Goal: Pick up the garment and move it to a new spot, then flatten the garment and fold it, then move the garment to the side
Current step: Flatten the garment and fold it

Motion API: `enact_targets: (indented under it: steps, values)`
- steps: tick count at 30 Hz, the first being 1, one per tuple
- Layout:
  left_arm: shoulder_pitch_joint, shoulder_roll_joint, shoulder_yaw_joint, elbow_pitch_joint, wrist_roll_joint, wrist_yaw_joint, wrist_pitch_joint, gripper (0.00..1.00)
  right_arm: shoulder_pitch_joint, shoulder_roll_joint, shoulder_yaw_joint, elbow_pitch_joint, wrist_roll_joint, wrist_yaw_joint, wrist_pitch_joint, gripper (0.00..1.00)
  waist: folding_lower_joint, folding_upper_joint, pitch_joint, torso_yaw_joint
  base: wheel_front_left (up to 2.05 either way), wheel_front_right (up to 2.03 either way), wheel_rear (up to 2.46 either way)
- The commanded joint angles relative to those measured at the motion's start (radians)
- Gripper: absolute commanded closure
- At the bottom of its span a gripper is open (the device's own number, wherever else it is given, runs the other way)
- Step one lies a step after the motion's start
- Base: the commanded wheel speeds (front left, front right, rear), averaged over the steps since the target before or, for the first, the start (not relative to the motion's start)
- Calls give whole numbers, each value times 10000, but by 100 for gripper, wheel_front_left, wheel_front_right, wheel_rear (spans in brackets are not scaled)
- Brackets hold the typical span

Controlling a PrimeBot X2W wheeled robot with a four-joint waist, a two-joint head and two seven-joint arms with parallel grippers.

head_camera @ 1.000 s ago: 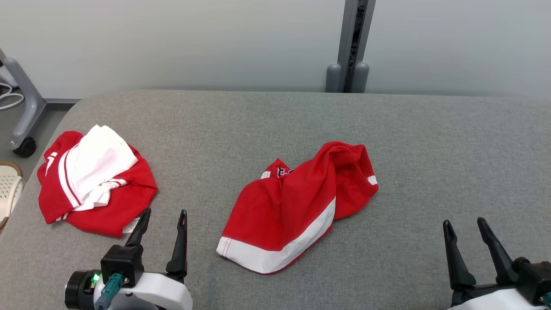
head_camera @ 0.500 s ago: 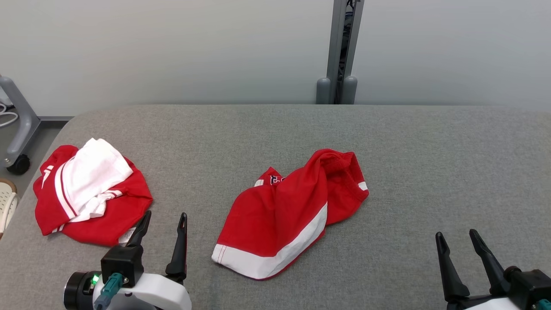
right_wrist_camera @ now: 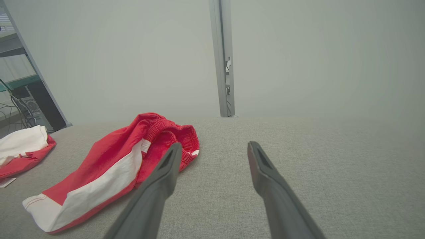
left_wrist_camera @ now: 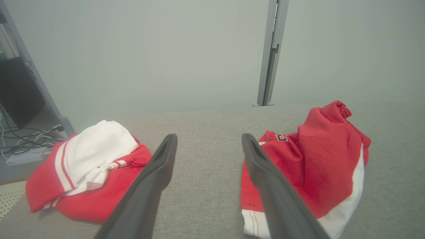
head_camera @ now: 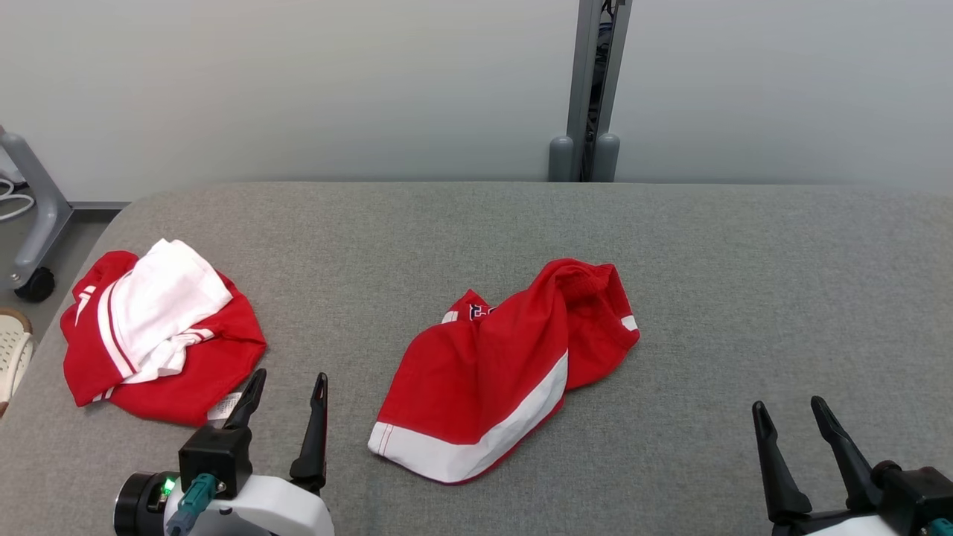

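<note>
Head view: your shorts (head_camera: 491, 387), red with a white band, lie crumpled mid-table (head_camera: 707, 283), touching neither gripper. Your left gripper (head_camera: 290, 376) is spread wide and empty, between the shorts and a red-and-white pile (head_camera: 164, 327) at far left. Your right gripper (head_camera: 788, 403) is wide and empty too, well right of the shorts.

Left wrist view: spread fingers (left_wrist_camera: 156, 172) over bare table, pile (left_wrist_camera: 86, 172) on that view's left, shorts (left_wrist_camera: 318, 166) on its right.

Right wrist view: shorts (right_wrist_camera: 109, 166) left of the spread fingers (right_wrist_camera: 265, 172), pile (right_wrist_camera: 23, 149) further left.
</note>
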Motion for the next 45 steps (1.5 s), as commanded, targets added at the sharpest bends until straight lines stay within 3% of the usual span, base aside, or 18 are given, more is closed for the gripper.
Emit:
enact_targets:
  steps: [1,13,32,45]
  values:
    - [9,69,17,-12,-3,73,1,0,59,-58,-20,-23,49,3,39,0,0,-1,0,9,0,0,0]
    - [-187,47,-54,-19,-42,52,-73,0,-227,-350,255,-16,222,3,319,0,0,-1,45,285,0,0,0]
    - [-1566,-812,-372,624,-118,-472,-937,0,-3746,-3461,3191,1860,2075,3,1684,0,0,-1,1946,2459,0,0,0]
    - [-2131,-1357,-234,1275,-86,-755,-1273,0,-5689,-4392,5051,2967,3050,3,2114,0,0,-1,2697,3160,0,0,0]
